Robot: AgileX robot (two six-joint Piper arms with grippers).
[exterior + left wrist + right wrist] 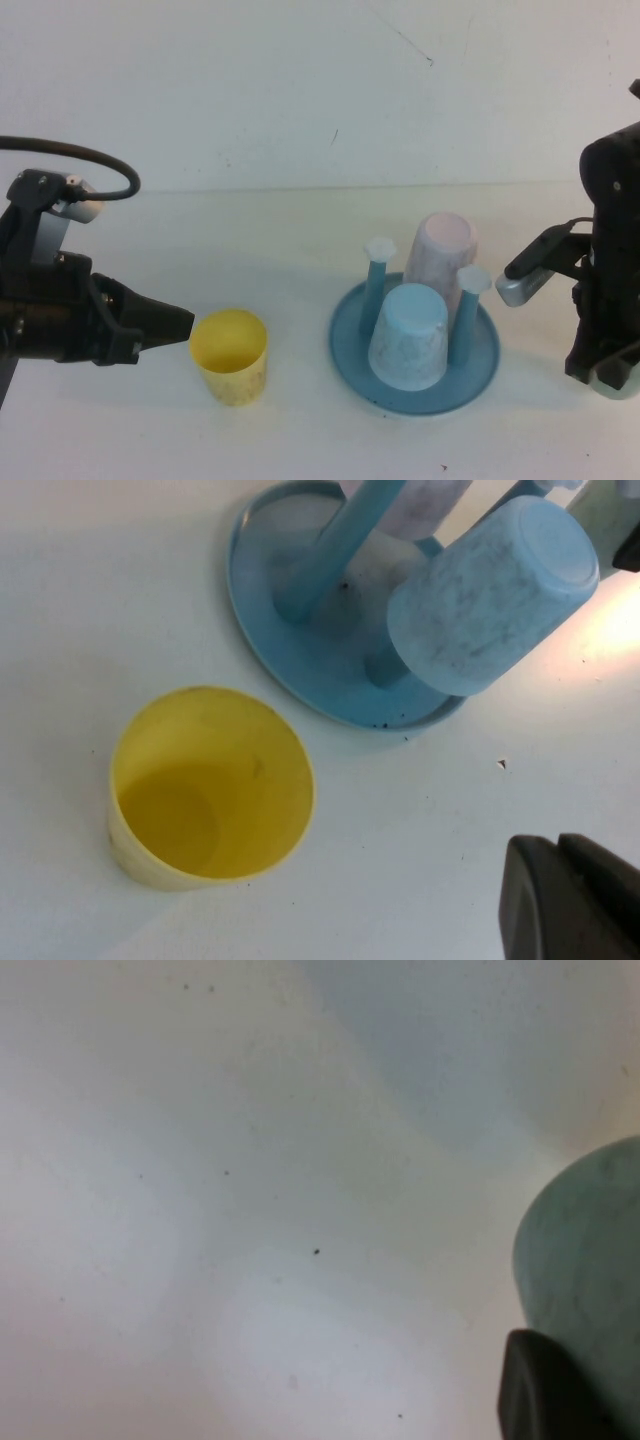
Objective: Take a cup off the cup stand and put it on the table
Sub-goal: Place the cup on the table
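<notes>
The pale mint-green cup [585, 1250] fills the edge of the right wrist view, with one dark finger [540, 1390] pressed on its side. In the high view only a pale sliver of the cup [618, 380] shows under my right gripper [608, 368], low over the table [300, 440] to the right of the cup stand [345, 335]. The stand is a round blue tray with white-capped pegs. My left gripper [185, 322] is shut and empty, just left of the yellow cup [230, 355].
An upturned light blue cup [408, 335] and a pink cup [440, 255] hang on the stand's pegs. The left wrist view shows the yellow cup [210, 785] upright, the stand [270, 610] and the blue cup [490, 595]. A white wall stands behind the table.
</notes>
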